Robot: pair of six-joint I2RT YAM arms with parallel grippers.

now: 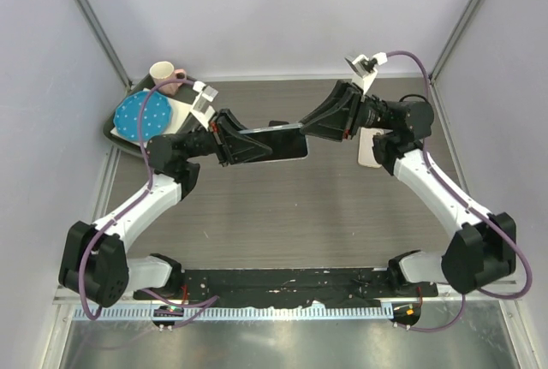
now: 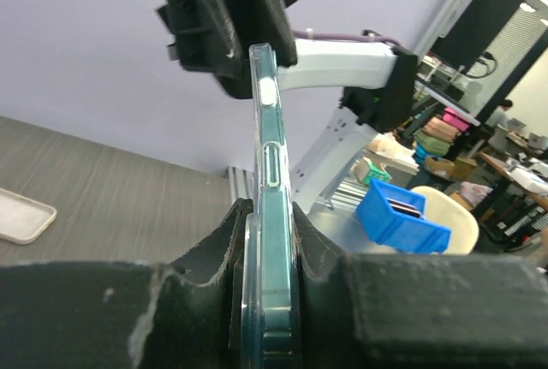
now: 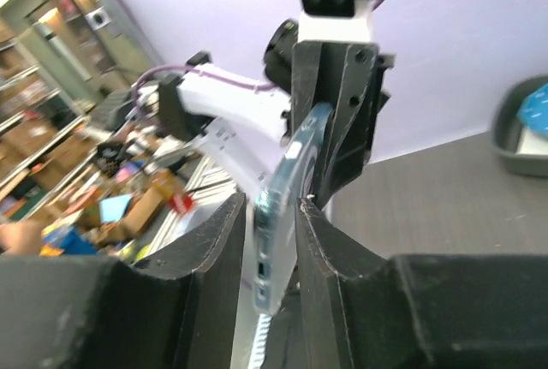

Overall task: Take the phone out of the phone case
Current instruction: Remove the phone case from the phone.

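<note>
The phone (image 1: 276, 142), dark and still in its clear phone case (image 2: 262, 74), hangs edge-up in the air over the middle of the table. My left gripper (image 1: 233, 145) is shut on its left end; in the left wrist view the gripper (image 2: 270, 215) has both pads pressed against the teal edge of the phone (image 2: 278, 249). My right gripper (image 1: 315, 123) straddles the other end. In the right wrist view the gripper (image 3: 270, 205) stands slightly open, with a gap between the fingers and the phone (image 3: 291, 176).
A pale flat case-like item (image 1: 370, 148) lies on the table under the right arm, also seen as a pale item (image 2: 21, 215). A grey tray (image 1: 116, 125) at the back left holds a blue dotted plate (image 1: 141, 116) and a pink cup (image 1: 164, 74).
</note>
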